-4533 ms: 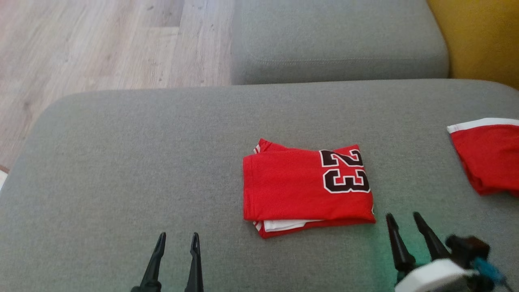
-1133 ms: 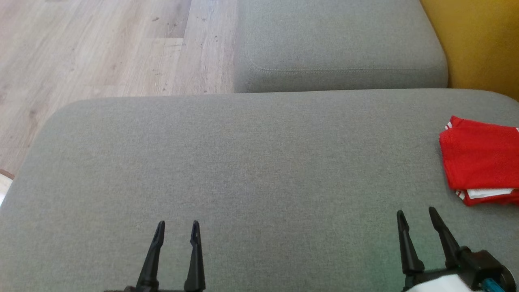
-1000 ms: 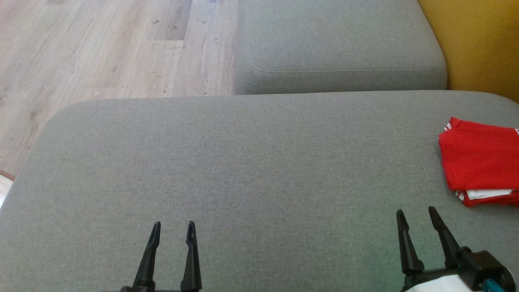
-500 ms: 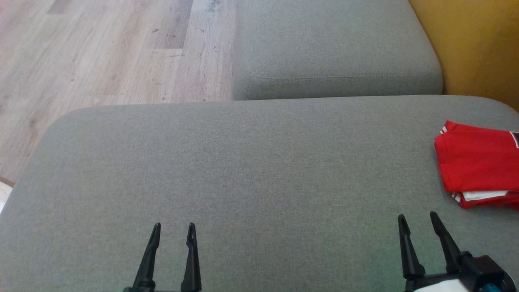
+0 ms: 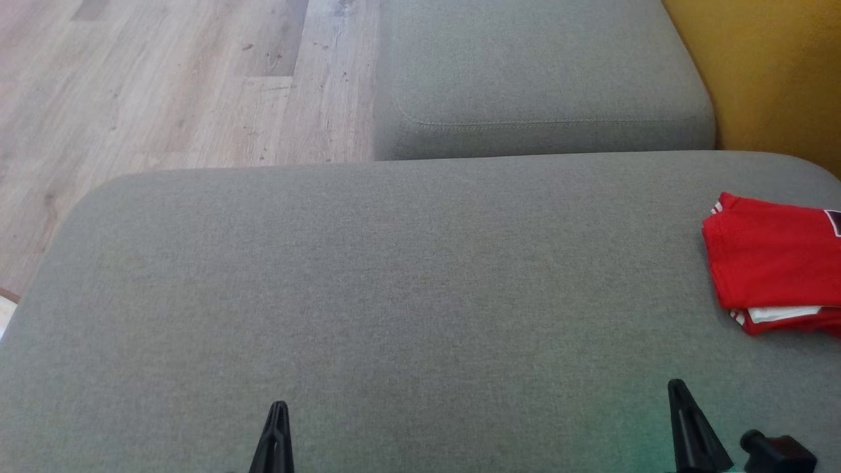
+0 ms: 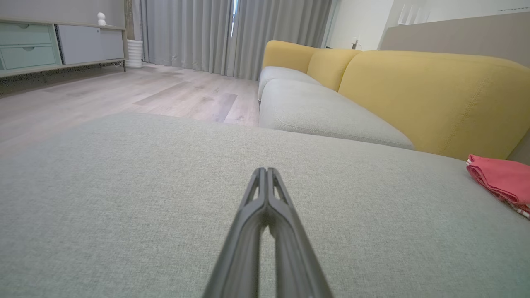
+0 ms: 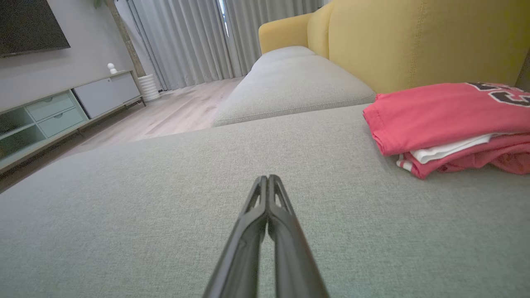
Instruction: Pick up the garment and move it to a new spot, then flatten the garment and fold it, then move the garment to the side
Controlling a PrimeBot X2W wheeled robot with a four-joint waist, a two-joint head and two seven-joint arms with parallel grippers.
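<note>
The garment (image 5: 775, 269) is a red jersey with white trim, folded into a flat stack at the right edge of the grey cushion (image 5: 394, 282). It shows again in the right wrist view as the garment (image 7: 447, 120), with part of a dark number on top, and small in the left wrist view as the garment (image 6: 501, 182). My left gripper (image 5: 277, 410) is shut and holds nothing, low at the near edge, far left of the garment. My right gripper (image 5: 677, 391) is shut too, just below and left of the garment, apart from it. Shut empty fingers (image 6: 267, 182) and fingers (image 7: 267, 190) hover over bare cushion.
A second grey seat cushion (image 5: 539, 72) lies beyond, with a yellow backrest (image 5: 775, 72) at the right. Wood floor (image 5: 164, 79) runs along the far left. A low cabinet (image 7: 62, 111) and curtains (image 7: 194, 41) stand across the room.
Both grippers have shut from open and dropped lower in the head view. The camera shifted slightly; the garment lies where it was on the cushion.
</note>
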